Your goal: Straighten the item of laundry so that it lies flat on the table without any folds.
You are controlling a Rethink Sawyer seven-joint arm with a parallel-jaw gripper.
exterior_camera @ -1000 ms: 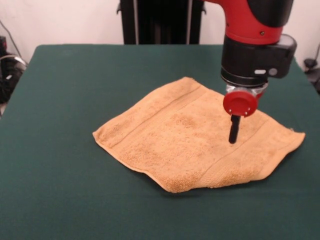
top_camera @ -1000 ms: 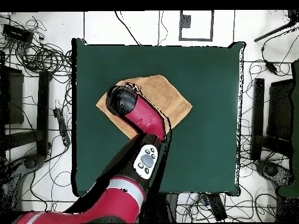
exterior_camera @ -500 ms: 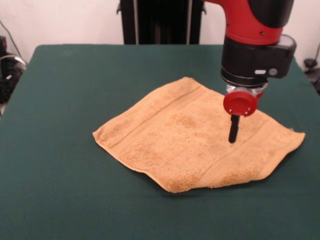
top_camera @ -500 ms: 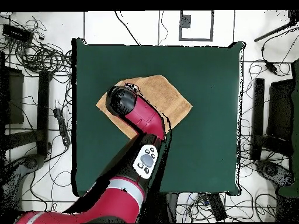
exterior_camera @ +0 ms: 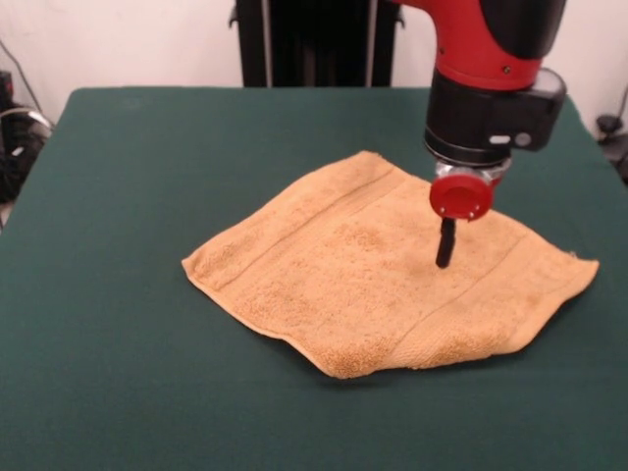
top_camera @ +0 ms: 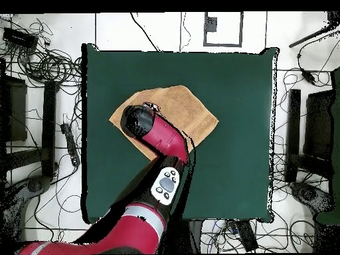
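Mustard terry cloth covers the middle of the table (exterior_camera: 118, 392) as the Sawyer arm (exterior_camera: 496, 59) works over the towel (exterior_camera: 343, 275), which lies spread open on the dark green surface, turned at an angle to the table's edges. From the front, the towel looks largely flat, with woven bands running near two opposite hems; the near edge carries a slight wave and the near corner sits a little plump, so a thin fold or doubled hem there cannot be ruled out. The far-right corner reaches toward the table's right side but stays on the green.

Below the wrist's round red disc (exterior_camera: 460, 196), the gripper (exterior_camera: 444, 257) points down over the towel's right half, seen only as a single dark stem. Whether it touches the pile or hangs just above it is not clear, and whether the pincer is released or clenched cannot be told from either view. The overhead camera shows the arm's head (top_camera: 136, 121) masking the towel's side nearest the base, while the rest of the towel (top_camera: 192, 113) lies bare.

By appearance, the spreading is nearly finished and the step in hand is a last smoothing or check of the cloth. The next move probably calls for clearing the arm so the hidden part can be judged, then easing out the rippled near edge with a light outward drag, taking care not to bunch the flat centre.
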